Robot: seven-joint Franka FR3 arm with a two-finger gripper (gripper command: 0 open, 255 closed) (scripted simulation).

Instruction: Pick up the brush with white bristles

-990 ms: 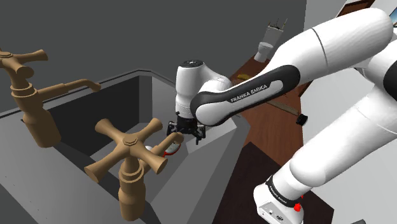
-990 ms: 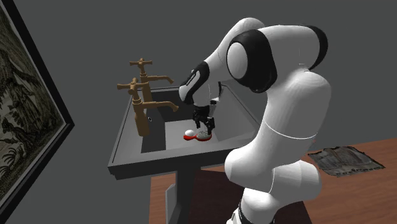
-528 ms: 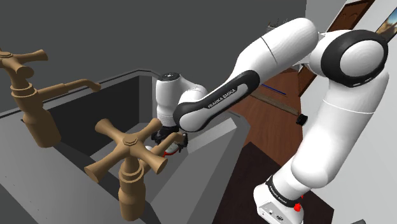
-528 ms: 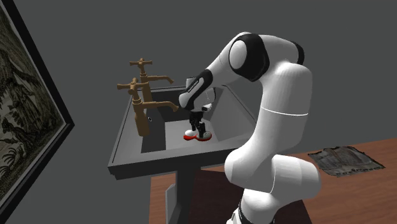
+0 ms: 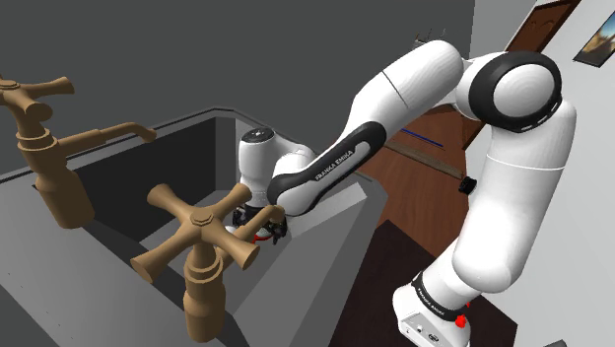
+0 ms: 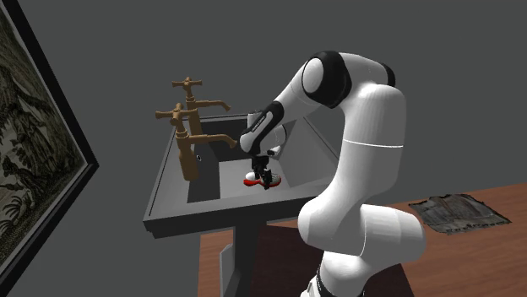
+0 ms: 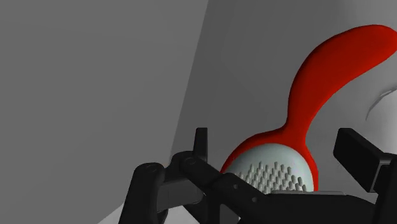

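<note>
Where the arm's point(image 5: 424, 84) dark forearm link crossed the shoulder view, white lettering along it read FRANKA EMIKA; no other writing could be read. The arm reached down into a grey sink point(image 6: 169, 213), and the gripper point(image 7: 278, 145) hung low inside the basin. Its claw was released: in the wrist view the two black fingers point(image 7: 356, 149) stood apart on either side of the brush point(image 7: 324, 83), touching neither edge of it. The brush lay on the basin floor close to a grey side wall, a red body with a curved red handle running away from the gripper and a rounded head of white bristles facing up between the fingers. Two brown cross-handled taps point(image 6: 190, 139) stood on the sink's ledge, well apart from the brush.

The sink sat on a dark pedestal against a plain grey wall. A dark-framed picture point(image 6: 34, 160) hung at the second exterior view's left. The floor point(image 6: 481, 253) was reddish-brown wood, with a crumpled grey mat point(image 6: 460, 211) lying on it beyond the arm. A brown door point(image 5: 547, 20) showed at the shoulder view's upper right.
</note>
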